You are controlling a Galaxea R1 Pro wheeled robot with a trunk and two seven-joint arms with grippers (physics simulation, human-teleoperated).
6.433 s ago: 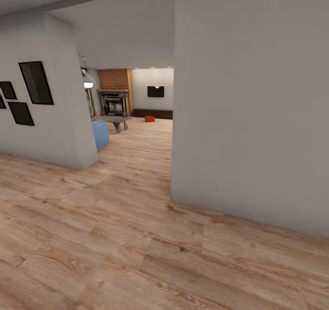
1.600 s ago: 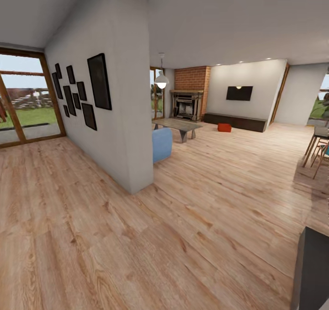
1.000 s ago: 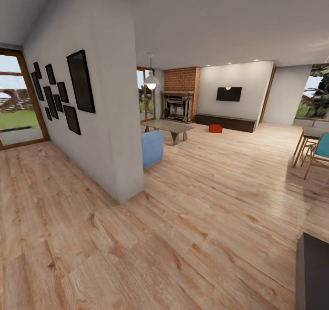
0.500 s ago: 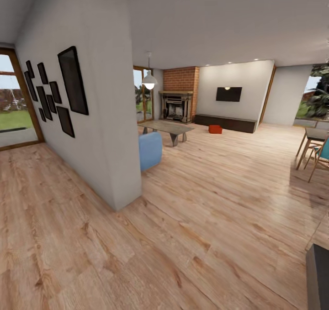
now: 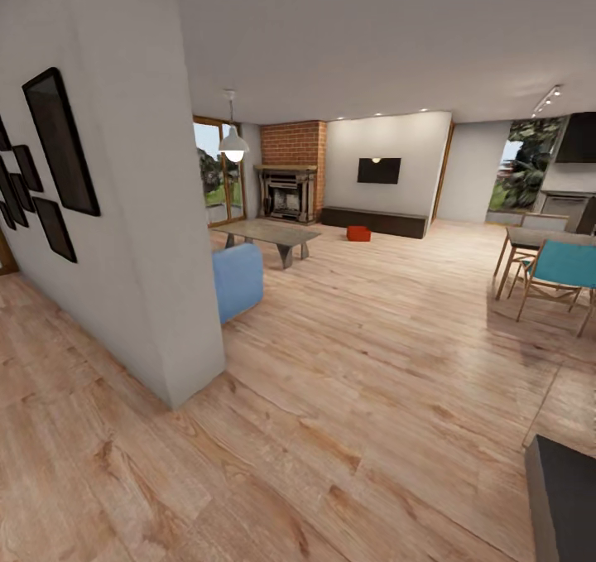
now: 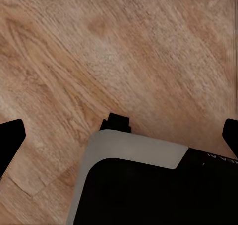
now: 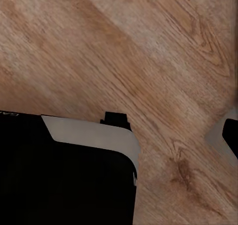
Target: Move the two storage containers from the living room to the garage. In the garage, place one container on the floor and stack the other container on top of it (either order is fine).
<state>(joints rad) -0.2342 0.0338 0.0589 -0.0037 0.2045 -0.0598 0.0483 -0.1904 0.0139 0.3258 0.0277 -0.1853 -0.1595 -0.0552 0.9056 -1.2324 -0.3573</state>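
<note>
One small orange-red storage container [image 5: 358, 232] sits on the light wood floor far off in the living room, in front of a long dark low cabinet [image 5: 374, 221]; at this distance I cannot tell whether it is one bin or two. My left gripper [image 6: 120, 135] hangs open over bare planks, one dark fingertip [image 6: 10, 141] at each side edge of its wrist view. My right gripper [image 7: 119, 133] also stands open and holds nothing, with one fingertip [image 7: 231, 131] in sight at the edge.
A white partition wall [image 5: 157, 281] with black frames stands close on the left, a blue sofa end [image 5: 238, 281] behind it. Beyond are a grey low table [image 5: 269, 232], pendant lamp [image 5: 234, 144] and brick fireplace [image 5: 288, 183]. Dining chairs [image 5: 556, 271] are right; a dark block [image 5: 564, 496] lower right.
The whole head view has shifted: the camera has moved forward and turned right, so the wall and container sit further left and the dining area shows more. The container lies where it was.
</note>
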